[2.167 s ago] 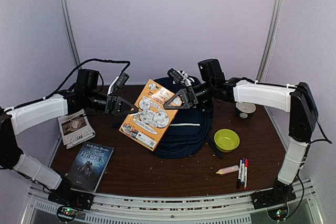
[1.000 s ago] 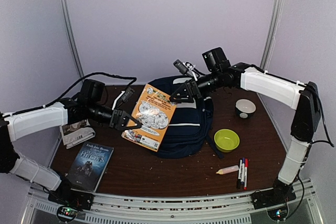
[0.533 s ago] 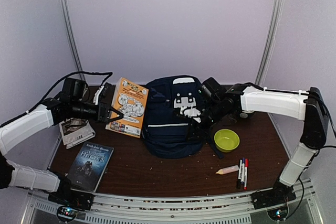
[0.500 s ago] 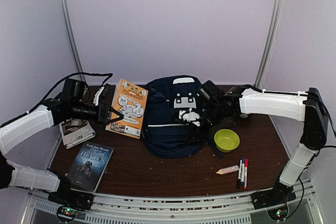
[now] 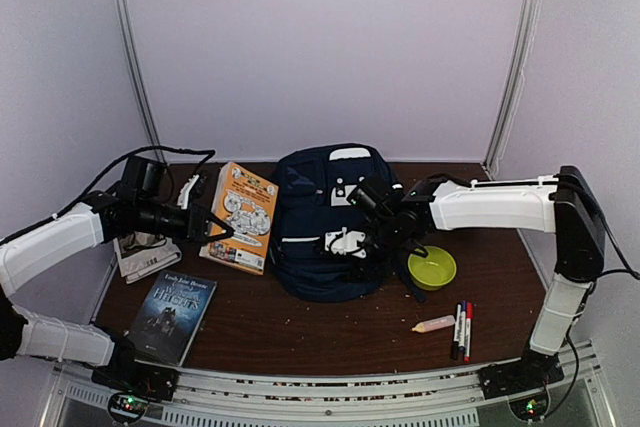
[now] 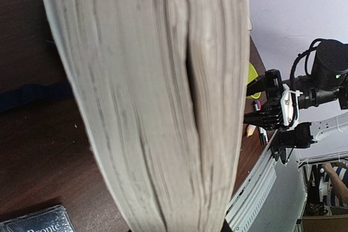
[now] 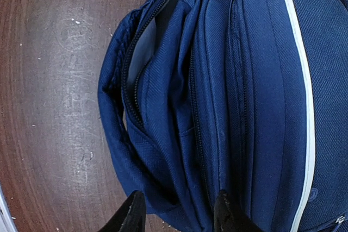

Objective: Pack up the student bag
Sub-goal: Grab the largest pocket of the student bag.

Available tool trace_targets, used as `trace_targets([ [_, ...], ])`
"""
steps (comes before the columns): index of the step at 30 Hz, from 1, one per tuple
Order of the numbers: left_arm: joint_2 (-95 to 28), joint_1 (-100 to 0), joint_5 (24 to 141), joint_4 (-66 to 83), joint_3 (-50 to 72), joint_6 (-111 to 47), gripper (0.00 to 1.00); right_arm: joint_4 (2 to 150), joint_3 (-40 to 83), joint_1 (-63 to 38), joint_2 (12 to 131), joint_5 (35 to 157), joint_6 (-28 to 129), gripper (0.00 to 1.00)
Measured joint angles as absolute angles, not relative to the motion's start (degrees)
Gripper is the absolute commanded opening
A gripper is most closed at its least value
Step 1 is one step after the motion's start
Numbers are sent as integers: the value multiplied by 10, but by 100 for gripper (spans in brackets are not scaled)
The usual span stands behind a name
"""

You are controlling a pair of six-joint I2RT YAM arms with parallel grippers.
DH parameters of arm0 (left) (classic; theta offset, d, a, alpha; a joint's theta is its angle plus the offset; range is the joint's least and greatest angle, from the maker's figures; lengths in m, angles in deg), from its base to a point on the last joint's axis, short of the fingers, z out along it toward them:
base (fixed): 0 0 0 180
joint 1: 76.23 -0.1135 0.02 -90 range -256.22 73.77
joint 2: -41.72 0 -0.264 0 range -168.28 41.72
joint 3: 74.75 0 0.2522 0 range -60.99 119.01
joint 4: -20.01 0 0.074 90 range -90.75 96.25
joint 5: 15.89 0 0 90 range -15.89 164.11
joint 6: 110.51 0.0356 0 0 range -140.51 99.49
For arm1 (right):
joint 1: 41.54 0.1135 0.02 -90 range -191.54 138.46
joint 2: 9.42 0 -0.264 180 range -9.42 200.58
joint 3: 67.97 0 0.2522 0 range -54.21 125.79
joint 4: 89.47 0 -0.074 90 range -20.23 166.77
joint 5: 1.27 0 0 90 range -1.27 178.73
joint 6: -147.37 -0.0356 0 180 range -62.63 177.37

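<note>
The student bag, navy with a thin white stripe, lies in the middle of the table. In the right wrist view the student bag shows its zips and a slit of grey lining. My right gripper hangs over the bag's front. In its wrist view the right gripper has its jaws apart, with the bag's lower edge showing between the tips. My left gripper is shut on an orange book, held upright left of the bag. The book's page edge fills the left wrist view and hides the fingers.
A dark book lies at the front left, with a folded paper behind it. A green bowl sits right of the bag. Marker pens and a small tube lie near the front right edge.
The left arm has carried the orange book off the bag to the left and lower. The right gripper has come down from the bag's top to its front, and its jaws have narrowed.
</note>
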State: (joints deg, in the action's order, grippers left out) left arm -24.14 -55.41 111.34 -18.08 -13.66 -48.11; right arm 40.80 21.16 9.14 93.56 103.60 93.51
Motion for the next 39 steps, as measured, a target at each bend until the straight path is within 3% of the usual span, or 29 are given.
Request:
trace_targets([
  [11,-232,-554,1113,-181,-149,-481,0,424,247,95,992,1004,927,33],
  [12,-230,-554,1113,-182,-149,-481,0,423,249,95,994,1004,927,30],
  [15,-228,-554,1113,-182,-153,-481,0,422,253,95,997,1003,925,6],
  [17,-226,-554,1113,-182,-157,-481,0,423,254,95,997,1001,925,2],
  [29,-204,-549,1198,-179,-185,-480,0,360,364,79,996,998,889,0],
  [39,-136,-458,1284,-165,-205,-486,0,335,508,53,995,967,823,0],
])
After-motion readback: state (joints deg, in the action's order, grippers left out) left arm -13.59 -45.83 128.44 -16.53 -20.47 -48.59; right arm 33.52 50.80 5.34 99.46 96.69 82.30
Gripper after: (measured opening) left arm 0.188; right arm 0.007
